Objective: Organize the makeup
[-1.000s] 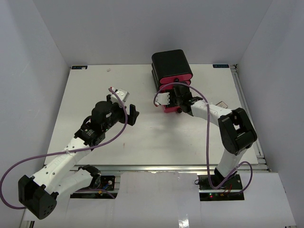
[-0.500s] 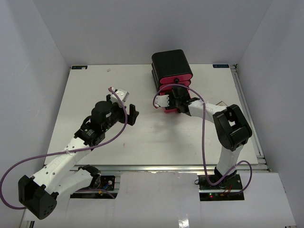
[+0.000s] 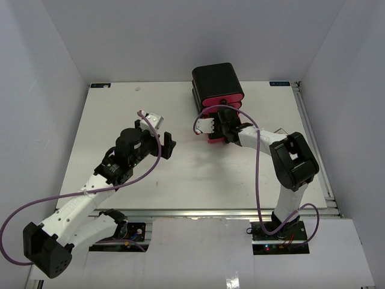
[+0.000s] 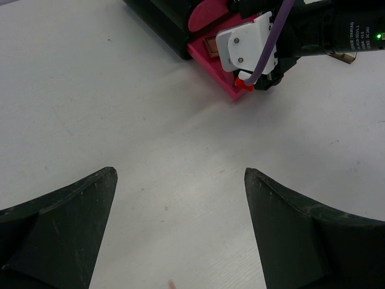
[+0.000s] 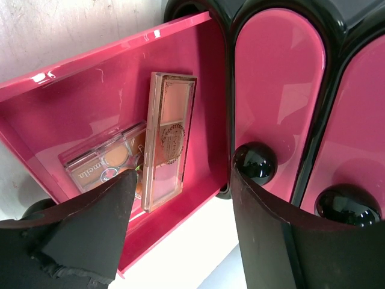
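— Worktop (image 3: 180,174), white. What stands by the right claw (image 5: 180,180)?
— Black box (image 3: 216,81) just beyond it, one pink drawer (image 5: 90,90) pulled out underneath.
— Claws?
— Right claw released, empty. Left claw (image 4: 179,174) released, empty, well apart from the box.
— Makeup?
— Pink palette (image 5: 170,138) and clear compact (image 5: 102,159) lie side by side in the drawer, below the right claw.
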Available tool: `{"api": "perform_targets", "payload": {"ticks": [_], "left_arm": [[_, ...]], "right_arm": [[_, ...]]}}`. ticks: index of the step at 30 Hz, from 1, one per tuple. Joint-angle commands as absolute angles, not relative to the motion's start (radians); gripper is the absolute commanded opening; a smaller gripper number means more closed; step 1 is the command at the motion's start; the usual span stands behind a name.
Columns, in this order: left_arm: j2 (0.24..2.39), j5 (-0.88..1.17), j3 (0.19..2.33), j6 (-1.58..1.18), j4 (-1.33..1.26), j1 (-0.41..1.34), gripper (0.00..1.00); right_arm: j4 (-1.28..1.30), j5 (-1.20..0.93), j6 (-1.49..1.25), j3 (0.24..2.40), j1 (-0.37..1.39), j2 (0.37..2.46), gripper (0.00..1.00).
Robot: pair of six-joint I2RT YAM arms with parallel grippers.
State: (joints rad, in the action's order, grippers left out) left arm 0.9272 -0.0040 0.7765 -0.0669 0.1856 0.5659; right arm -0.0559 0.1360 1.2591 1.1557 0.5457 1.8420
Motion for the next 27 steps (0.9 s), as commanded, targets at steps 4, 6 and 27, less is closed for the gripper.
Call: {"api": "perform_targets", "payload": {"ticks": [4,6,27], "left_arm": [[0.898,-0.005,0.772,-0.060,0.169,0.561,0.98],[0.895,-0.004,0.773,-0.060,0.169,0.561,0.98],[0.845,0.060,0.778,-0.071,0.169,0.561,0.98]], "right_arm": [[-0.020,0.106,1.177,1.190,0.545,1.733,0.69],[0.064,0.060,1.133,1.210,0.532,1.682,0.68],[0.431,-0.310,0.148,1.253,-0.112,1.666,0.89]]}}
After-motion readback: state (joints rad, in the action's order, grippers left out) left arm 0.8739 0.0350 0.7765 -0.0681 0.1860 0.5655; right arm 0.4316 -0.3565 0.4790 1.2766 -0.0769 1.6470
